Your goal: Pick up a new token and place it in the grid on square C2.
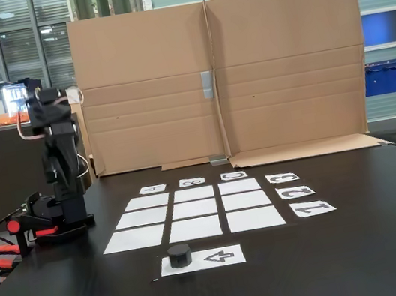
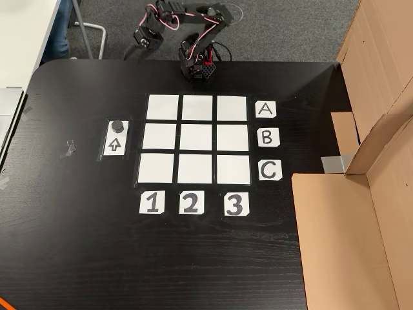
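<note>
We see the token [image 2: 117,125] resting on the arrow sheet [image 2: 116,143], left of the folded arm in the overhead-looking fixed view. Our tool [image 2: 147,33] sits well apart from it; we cannot tell how its jaws stand.

We see the arm [image 1: 59,160] folded up over its base at the tabletop's [image 2: 77,245] edge, the upper links rising straight and the forearm doubled back down. In the view from above, the arm [image 2: 193,32] stretches sideways beyond that edge, cables looping over it. Its hand [image 2: 143,40] is small and dark, and we cannot tell how the jaws stand.
</note>
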Controlling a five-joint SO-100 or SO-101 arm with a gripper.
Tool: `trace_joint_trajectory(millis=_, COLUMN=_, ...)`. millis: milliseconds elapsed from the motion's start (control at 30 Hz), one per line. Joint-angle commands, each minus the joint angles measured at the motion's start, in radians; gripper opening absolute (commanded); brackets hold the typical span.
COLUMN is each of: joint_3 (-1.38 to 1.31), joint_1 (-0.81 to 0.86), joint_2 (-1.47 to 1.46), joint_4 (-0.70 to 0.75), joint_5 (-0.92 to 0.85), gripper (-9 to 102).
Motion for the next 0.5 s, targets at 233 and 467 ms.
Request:
trace_joint_trajectory(millis=233, joint_3=-0.373, joint_1=-0.008, joint_2=-0.310, joint_4=0.098, joint_5=0.000, gripper=37)
trace_joint_trajectory(millis=467, joint_3=-0.476, joint_1=-0.015, joint_2=-0.456, joint_4=0.115, joint_5=0.005, gripper=41)
